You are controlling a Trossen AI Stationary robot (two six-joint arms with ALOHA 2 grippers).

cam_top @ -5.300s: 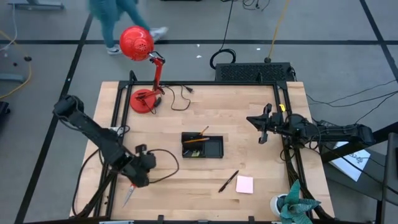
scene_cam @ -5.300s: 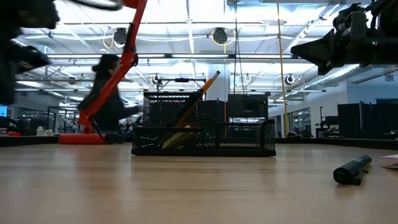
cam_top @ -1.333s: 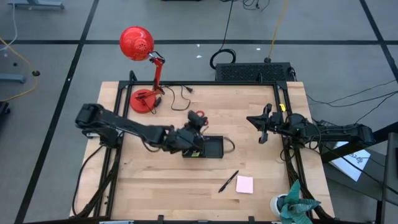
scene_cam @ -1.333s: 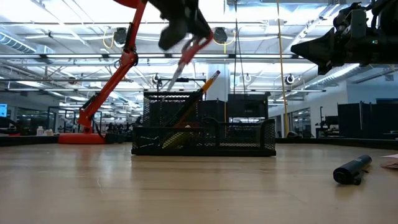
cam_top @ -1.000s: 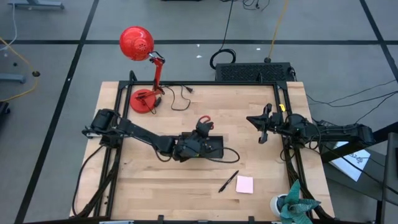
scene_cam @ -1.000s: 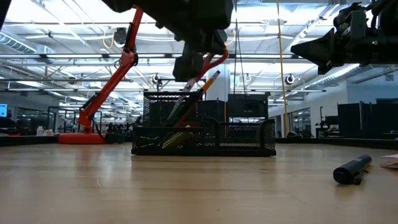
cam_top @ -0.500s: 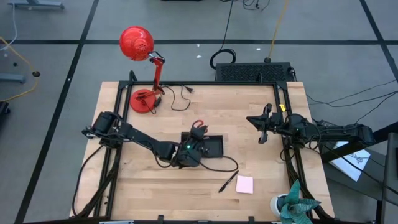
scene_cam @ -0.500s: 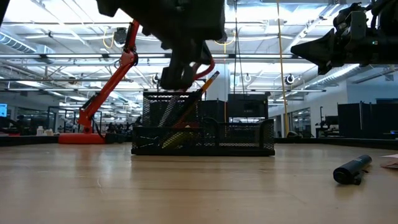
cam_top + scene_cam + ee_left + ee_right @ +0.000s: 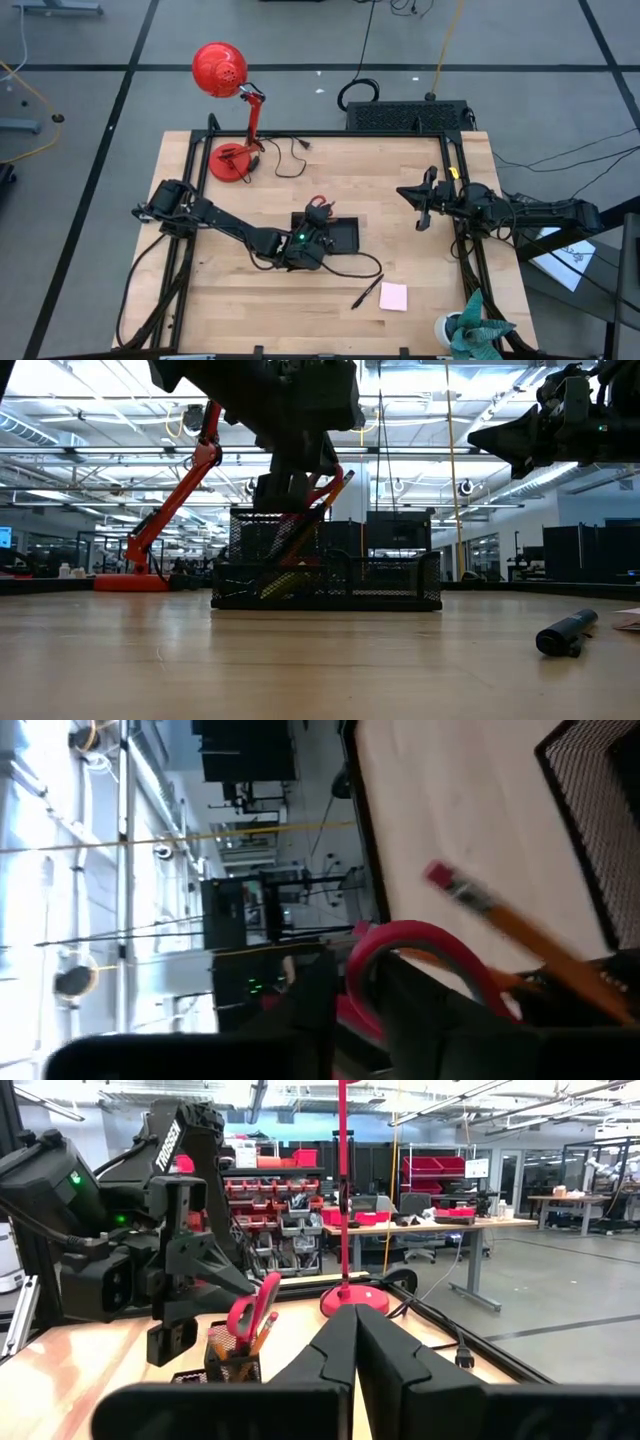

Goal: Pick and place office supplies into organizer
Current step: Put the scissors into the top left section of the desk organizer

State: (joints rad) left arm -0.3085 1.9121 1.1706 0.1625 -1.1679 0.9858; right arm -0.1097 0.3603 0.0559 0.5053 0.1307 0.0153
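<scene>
Scissors point(image 9: 243, 1312) stand blades-down in the organizer's point(image 9: 345, 236) left cup, red handles poking out beside an orange pencil point(image 9: 333, 494) that leans up to the right. Your left gripper point(image 9: 311, 236) sits right over that cup, close against the handles. From these views you cannot tell whether its fingers have let go or still pinch the handle loop. The scissors' long axis runs near upright with a slight lean, so judge any pull-away as straight up along that axis; a sideways exit looks likely to drag the handles or knock the pencil.

Next pieces lie near and right of the organizer: a black pen point(image 9: 367, 291) angled with its far end pointing up-right, and just beside it, on its right, a pink sticky-note pad point(image 9: 393, 296). Both are well apart from the organizer. The right gripper point(image 9: 423, 207) hovers clenched and empty, high above the table's right side, far of the pen and pad. By position, the right arm seems the nearer one for those two, though the left could also reach the pen.

Watch the left arm's black cable point(image 9: 360, 269), which loops across the wood between the organizer and the pen. The red desk lamp point(image 9: 230, 160) stands at the far left corner, well clear. A green plant point(image 9: 476, 322) sits at the near right corner, past the pad.
</scene>
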